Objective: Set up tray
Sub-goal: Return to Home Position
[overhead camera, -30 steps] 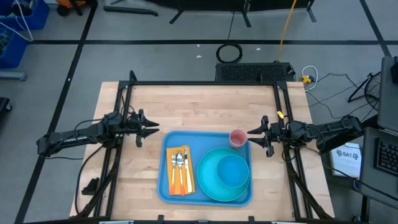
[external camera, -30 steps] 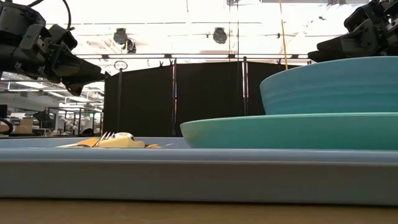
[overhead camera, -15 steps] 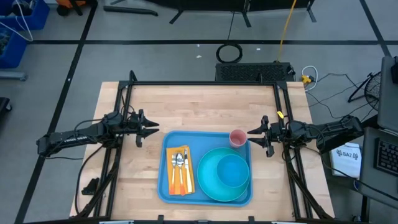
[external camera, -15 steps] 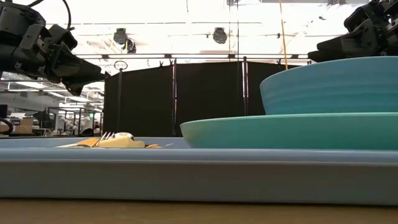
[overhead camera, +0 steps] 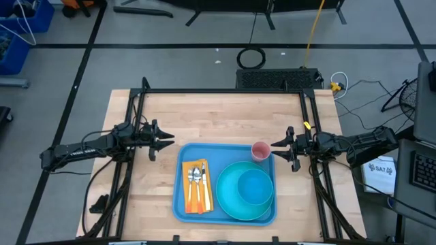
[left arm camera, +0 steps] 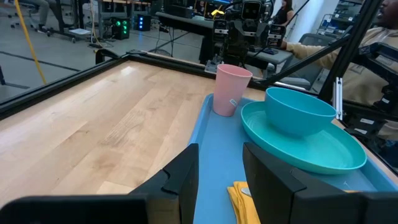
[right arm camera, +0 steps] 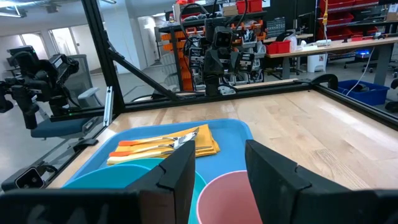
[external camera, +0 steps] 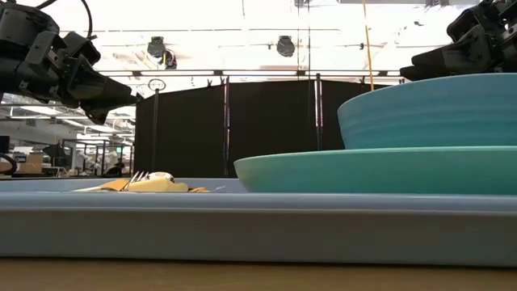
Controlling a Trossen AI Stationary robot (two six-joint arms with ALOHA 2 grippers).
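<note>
The blue tray (overhead camera: 182, 204) lies flat on the wooden table, toward its near edge. On it rest a teal plate (overhead camera: 228, 201) with a teal bowl (overhead camera: 255, 186) in it, an orange napkin (overhead camera: 208, 197) bearing cutlery (overhead camera: 196, 178), and an upright pink cup (overhead camera: 260, 150) in the far right corner. My left gripper (overhead camera: 165, 141) hovers open off the tray's far left corner, raised above the table (external camera: 113, 97). My right gripper (overhead camera: 276, 145) hovers open just right of the cup, also raised (external camera: 420, 61); the cup's rim (right arm camera: 227, 196) shows below and between its fingers.
A black metal frame (overhead camera: 225, 91) runs around the table's far, left and right sides. Bare wood (overhead camera: 218, 119) lies between the tray and the far edge, and on both sides of the tray. The tray's near rim (external camera: 242, 230) crosses the lower part of the low view.
</note>
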